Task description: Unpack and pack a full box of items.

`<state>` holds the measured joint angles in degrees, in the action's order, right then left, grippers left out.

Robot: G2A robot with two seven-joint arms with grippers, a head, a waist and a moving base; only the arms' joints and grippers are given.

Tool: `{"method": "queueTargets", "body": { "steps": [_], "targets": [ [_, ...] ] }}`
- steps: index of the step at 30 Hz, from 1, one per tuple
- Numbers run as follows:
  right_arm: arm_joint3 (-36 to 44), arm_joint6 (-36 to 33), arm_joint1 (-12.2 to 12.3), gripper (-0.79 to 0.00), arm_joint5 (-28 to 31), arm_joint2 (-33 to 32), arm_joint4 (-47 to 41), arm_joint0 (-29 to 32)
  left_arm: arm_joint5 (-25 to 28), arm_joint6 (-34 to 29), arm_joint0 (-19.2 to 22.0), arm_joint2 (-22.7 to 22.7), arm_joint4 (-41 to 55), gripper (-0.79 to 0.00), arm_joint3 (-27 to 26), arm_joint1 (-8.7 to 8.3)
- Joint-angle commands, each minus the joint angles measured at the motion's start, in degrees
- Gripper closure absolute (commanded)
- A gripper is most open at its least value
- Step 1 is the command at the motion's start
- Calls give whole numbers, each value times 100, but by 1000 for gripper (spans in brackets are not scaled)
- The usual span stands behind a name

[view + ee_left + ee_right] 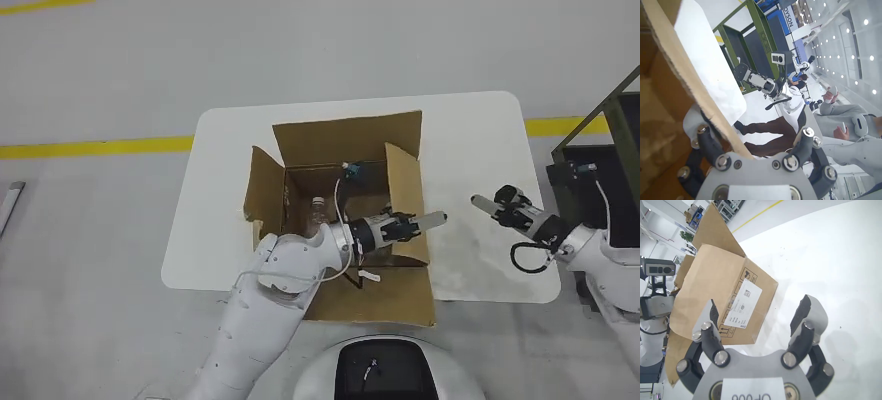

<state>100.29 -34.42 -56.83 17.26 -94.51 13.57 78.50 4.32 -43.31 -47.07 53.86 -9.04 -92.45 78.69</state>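
Observation:
An open cardboard box (340,150) stands in the middle of the white table (470,130), flaps spread out. Inside it I see a clear bottle (318,206). My left gripper (422,219) is at the box's right flap (405,190). In the left wrist view the left gripper (747,113) is open and straddles that flap's edge (696,79), one finger inside the box and one outside. My right gripper (483,205) hovers open over bare table to the right of the box; the right gripper (761,306) faces the box's labelled side (745,302) with nothing between its fingers.
A green metal rack (612,115) stands just off the table's right edge, close behind the right arm. A yellow floor line (90,148) runs behind the table. Bare tabletop (480,260) lies between the box and the right gripper.

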Motion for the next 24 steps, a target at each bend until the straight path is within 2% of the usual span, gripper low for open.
{"method": "queueTargets", "body": {
  "steps": [1,3,6,12,14,15,17,20,24],
  "targets": [
    [44,-152,17,-785,-130,-133,-113,21,86,58,152,-188,62,-785,118,55],
    [134,-230,32,-785,-325,-306,-264,7,239,73,297,-394,168,-785,239,120],
    [277,-296,69,-785,-485,-562,-27,13,383,150,503,-691,266,-785,460,223],
    [459,-271,95,-785,-475,-730,110,38,537,90,809,-1089,324,-785,890,377],
    [462,-283,98,-683,-437,-718,82,19,553,82,863,-1144,333,-785,1001,409],
    [475,-333,103,-597,-389,-693,117,-7,548,68,887,-1168,311,-785,1053,421],
    [484,-427,109,-336,-328,-598,160,-66,562,34,924,-1207,282,-785,1122,441],
    [460,-540,113,-277,-327,-399,300,-172,572,15,948,-1218,318,-785,1193,466],
    [353,-517,96,-299,-392,-101,364,-266,571,32,957,-1195,285,-785,1228,482]
  ]
}}
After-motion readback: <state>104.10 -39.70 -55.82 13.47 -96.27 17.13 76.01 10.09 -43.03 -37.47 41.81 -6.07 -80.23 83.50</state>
